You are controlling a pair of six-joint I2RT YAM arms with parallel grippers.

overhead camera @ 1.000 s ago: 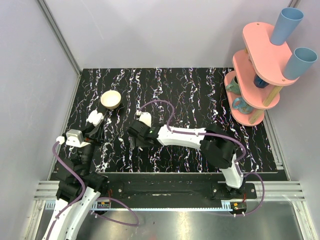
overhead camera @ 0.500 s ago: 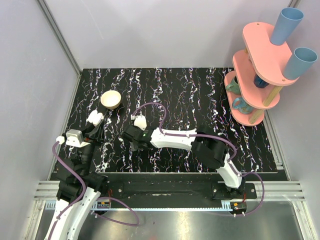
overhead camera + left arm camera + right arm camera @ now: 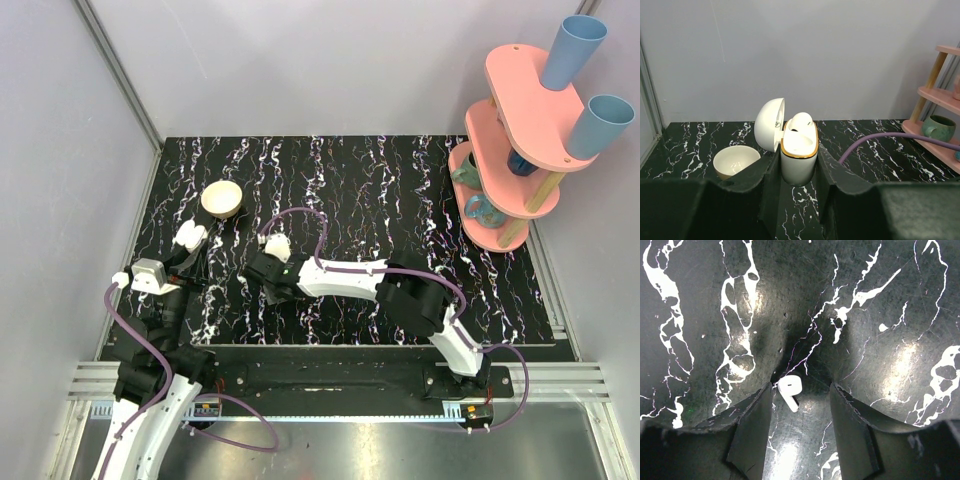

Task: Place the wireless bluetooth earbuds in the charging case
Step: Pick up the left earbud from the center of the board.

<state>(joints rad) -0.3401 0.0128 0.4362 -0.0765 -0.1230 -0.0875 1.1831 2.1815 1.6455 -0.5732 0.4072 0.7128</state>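
**1. Current state.** The right gripper hangs low over the black, white-veined marble-pattern table top with its jaws apart. The small white glossy plastic earbud lies flat on the surface between them. It sits off centre, close to the finger on the left of the right wrist view. Whether the two touch cannot be told.

The left gripper is clamped on the lower half of the cream round clamshell charging case. It holds the case upright at the left side of the table, with the lid swung open. A second white earbud sits in the case, rising above the gold rim. A cream ceramic bowl stands beyond the case, apart from it.

**2. Step in hand:** grasp the loose earbud.

- Shift the right gripper sideways until the earbud lies midway between the fingers. A closing jaw that meets it off centre is likely to push it away.
- Bring the fingertips down to the table top before closing. The piece is low and could slip underneath.
- Close slowly and lightly. Glossy plastic tends to squirt out under pressure.
- Grip across the rounded head and leave the stem free for insertion.

**3. Caution.** Keep the left gripper stationary, so the case opening stays where you expect it at transfer.
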